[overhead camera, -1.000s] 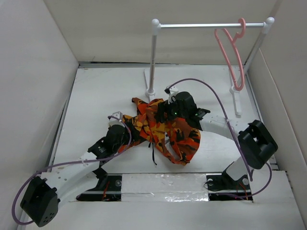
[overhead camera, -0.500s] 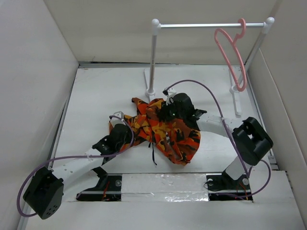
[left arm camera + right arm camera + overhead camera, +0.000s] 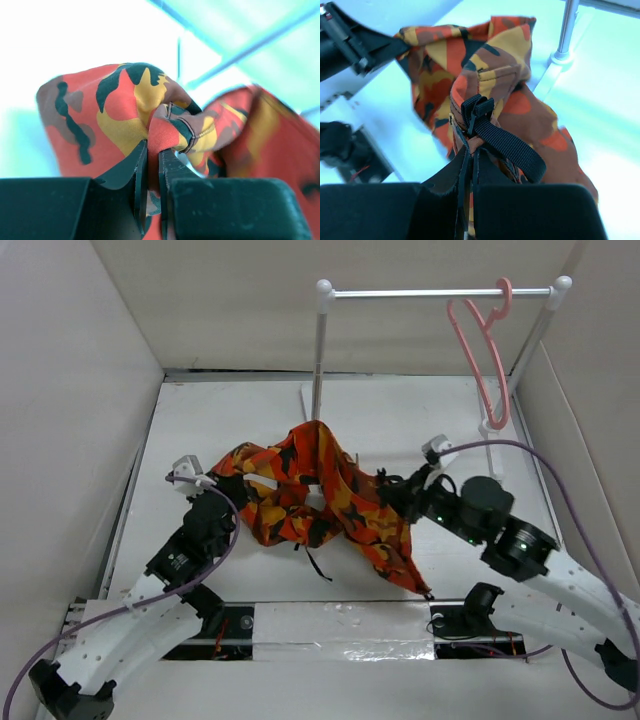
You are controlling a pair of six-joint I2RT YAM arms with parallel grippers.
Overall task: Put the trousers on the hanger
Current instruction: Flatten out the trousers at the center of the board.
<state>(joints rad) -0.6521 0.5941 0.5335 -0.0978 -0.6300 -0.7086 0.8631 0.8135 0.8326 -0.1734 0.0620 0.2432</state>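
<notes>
The camouflage trousers [image 3: 320, 490] hang off the table, stretched between my two grippers, with a peak of cloth in the middle and one leg trailing down to the near right. My left gripper [image 3: 226, 484] is shut on a fold at their left end; in the left wrist view the cloth [image 3: 120, 105] is pinched between the jaws of that gripper [image 3: 152, 150]. My right gripper [image 3: 386, 490] is shut on their right end; its wrist view shows that gripper [image 3: 471, 152] clamped on cloth [image 3: 490, 55] beside a black webbing strap [image 3: 507, 147]. The pink hanger [image 3: 485, 350] hangs by its hook on the rail, apart from both grippers.
The white rail [image 3: 435, 292] on two posts stands at the back; its left post [image 3: 318, 370] rises just behind the trousers' peak. White walls close in the left, right and back. A thin black drawstring [image 3: 315, 565] dangles under the trousers.
Both grippers shut on the trousers, then drew apart, left going left and right going right and nearer. The trousers rose off the table from a heap and now hang spread between them.
</notes>
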